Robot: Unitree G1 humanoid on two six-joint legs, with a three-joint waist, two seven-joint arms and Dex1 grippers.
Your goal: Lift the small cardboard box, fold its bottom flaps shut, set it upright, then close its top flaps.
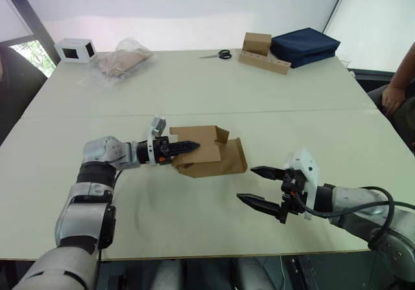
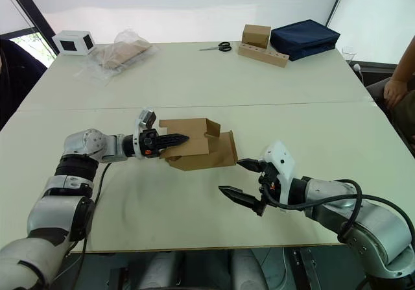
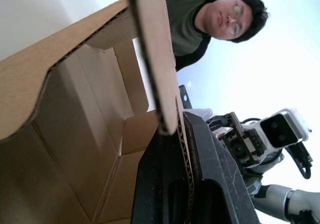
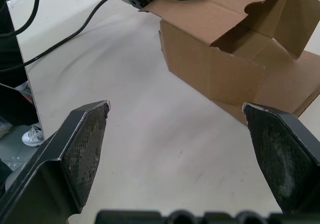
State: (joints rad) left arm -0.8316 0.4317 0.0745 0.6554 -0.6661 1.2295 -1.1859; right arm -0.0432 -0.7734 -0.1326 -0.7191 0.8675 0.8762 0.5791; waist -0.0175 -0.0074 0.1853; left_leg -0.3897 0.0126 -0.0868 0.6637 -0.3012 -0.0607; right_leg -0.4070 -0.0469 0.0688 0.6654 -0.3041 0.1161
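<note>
Left end effector [image 1: 185,147] clamped on one wall of small cardboard box [image 1: 211,152], mid-surface, near front edge. Right end effector [image 1: 259,187] wide, just beside. I expect thin single-wall pinch to slip or crease on lift.

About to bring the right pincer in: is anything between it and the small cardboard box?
Nothing visible. Bare table lies between the open right pincer and the small cardboard box, which the left pincer grips by a wall.

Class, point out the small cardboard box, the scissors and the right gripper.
small cardboard box [image 1: 217,163]: left eye view, its front side wall.
scissors [image 1: 224,54]: left eye view, the black handles.
right gripper [image 1: 257,186]: left eye view, midway between its fingertips.
</note>
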